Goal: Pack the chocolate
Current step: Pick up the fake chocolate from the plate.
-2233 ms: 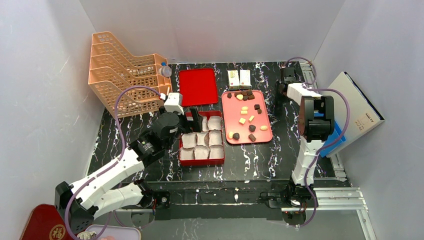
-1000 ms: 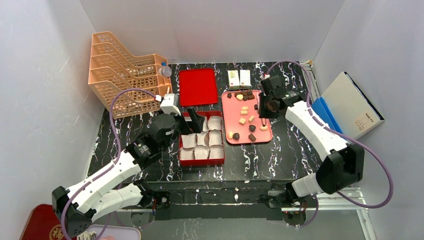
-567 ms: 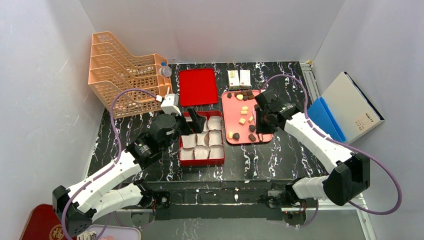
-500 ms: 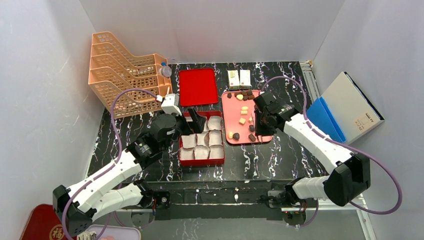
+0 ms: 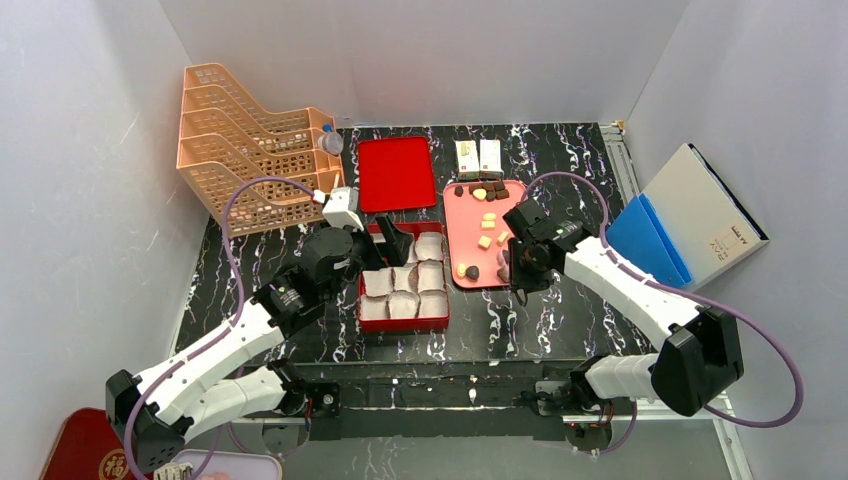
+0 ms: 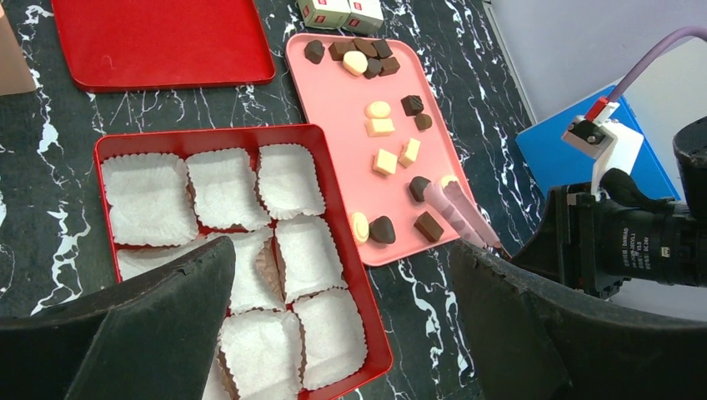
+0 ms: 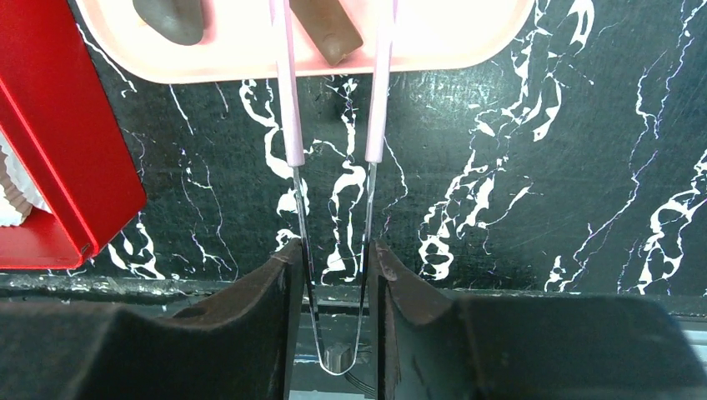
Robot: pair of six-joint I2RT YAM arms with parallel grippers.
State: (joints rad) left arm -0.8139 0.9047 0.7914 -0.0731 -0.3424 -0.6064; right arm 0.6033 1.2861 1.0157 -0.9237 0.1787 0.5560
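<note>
The chocolate [image 5: 486,219] lies scattered as dark and pale pieces on a pink tray [image 5: 470,205]. My right gripper [image 5: 520,262] is shut on pink-tipped tweezers [image 7: 288,100], held between its fingers [image 7: 333,250]. The two tips straddle a brown block [image 7: 333,29] near the tray's near edge, also seen as the brown block [image 6: 429,226]. A dark rounded piece [image 7: 171,17] lies to its left. My left gripper [image 6: 338,258] hangs open above the red box [image 6: 208,132], which is lined with empty white paper cups [image 6: 288,179].
A red lid [image 5: 397,172] and two small white cartons [image 5: 478,155] lie behind the box and tray. A peach wire organiser [image 5: 250,150] with a bottle [image 5: 330,140] stands back left. A blue and white box [image 5: 690,215] leans at the right wall.
My right arm swung in from the right side over the pink tray and then drew towards its near edge with the tweezers. The left arm barely moved.
</note>
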